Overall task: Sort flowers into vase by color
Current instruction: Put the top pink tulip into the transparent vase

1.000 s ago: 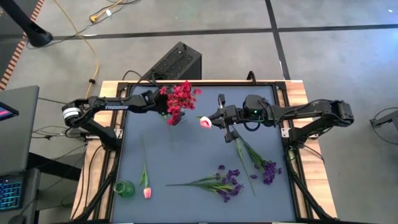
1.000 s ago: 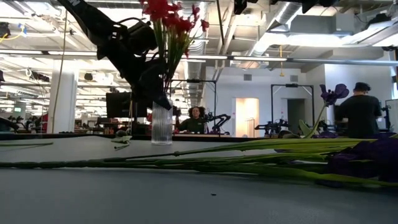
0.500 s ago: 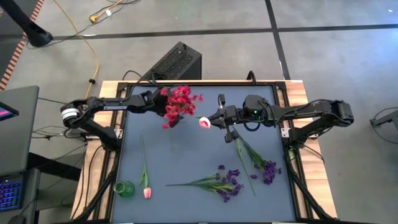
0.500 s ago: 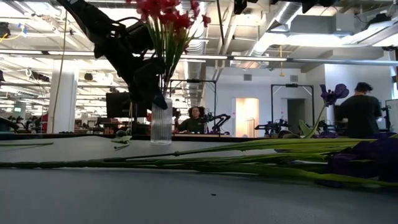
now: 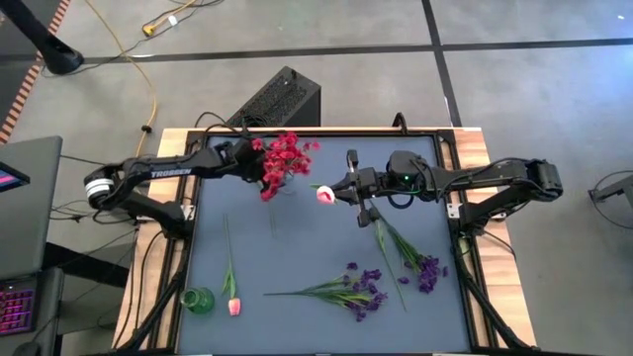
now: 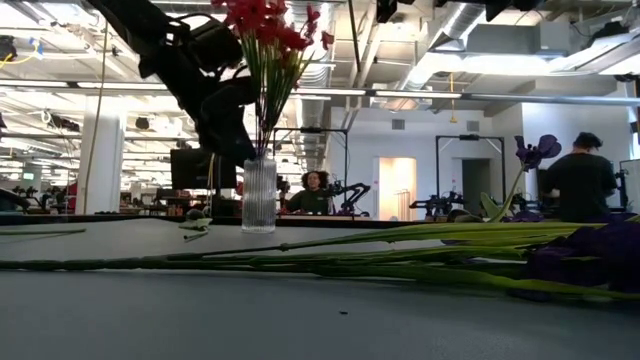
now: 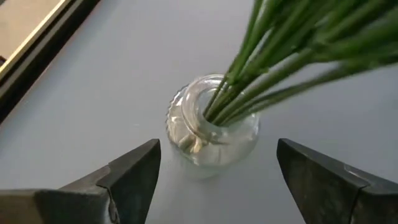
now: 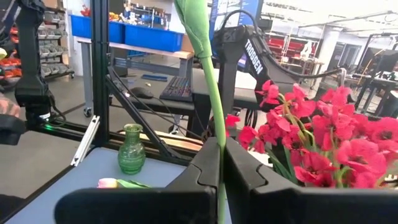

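**Materials and finishes as I see them from the console**

The clear vase (image 7: 211, 124) reads as ribbed glass, glossy, with light glinting off its rim. The green vase (image 8: 132, 149) looks like glazed, shiny glass too. The surface (image 5: 297, 247) is a matt grey-blue mat, smooth, framed by pale bare wood at its edges. The left tool (image 7: 214, 180) has matt dark plastic-looking fingers (image 7: 134, 174). The red flowers (image 5: 282, 160) look like soft cloth petals; their stems (image 7: 273, 68) look like smooth green plastic.
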Motion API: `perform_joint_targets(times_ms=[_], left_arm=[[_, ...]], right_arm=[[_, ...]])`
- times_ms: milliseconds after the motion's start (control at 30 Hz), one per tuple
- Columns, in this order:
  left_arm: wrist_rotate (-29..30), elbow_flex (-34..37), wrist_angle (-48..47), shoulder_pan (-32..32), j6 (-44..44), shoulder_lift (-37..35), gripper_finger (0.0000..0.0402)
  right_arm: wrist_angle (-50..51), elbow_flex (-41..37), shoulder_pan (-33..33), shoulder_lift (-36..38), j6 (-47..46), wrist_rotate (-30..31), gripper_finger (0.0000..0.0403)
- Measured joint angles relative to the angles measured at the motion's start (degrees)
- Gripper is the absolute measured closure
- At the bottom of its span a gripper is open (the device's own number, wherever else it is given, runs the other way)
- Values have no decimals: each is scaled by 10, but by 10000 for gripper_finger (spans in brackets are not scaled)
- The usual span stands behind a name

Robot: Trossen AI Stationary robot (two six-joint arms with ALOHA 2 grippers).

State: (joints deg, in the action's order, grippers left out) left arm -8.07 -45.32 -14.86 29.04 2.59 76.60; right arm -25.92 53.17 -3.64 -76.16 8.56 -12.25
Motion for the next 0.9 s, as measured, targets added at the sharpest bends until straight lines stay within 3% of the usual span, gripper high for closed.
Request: perform_joint_targets(times_ms=[133, 267, 500, 767, 900], left_arm=[[17, -1, -36, 1, 1, -25, 93], [57, -34, -136, 3, 0, -51, 93], [155, -134, -336, 3, -54, -66, 93], [223, -257, -557, 3, -79, -66, 93], [229, -307, -634, 3, -83, -66, 93]], right_arm=[[2, 0, 0, 1, -2, 0, 368], [26, -1, 0, 20, -1, 0, 368], [82, -1, 0, 61, -1, 0, 368], [148, -1, -3, 107, 1, 2, 368], [153, 0, -4, 125, 3, 2, 368]])
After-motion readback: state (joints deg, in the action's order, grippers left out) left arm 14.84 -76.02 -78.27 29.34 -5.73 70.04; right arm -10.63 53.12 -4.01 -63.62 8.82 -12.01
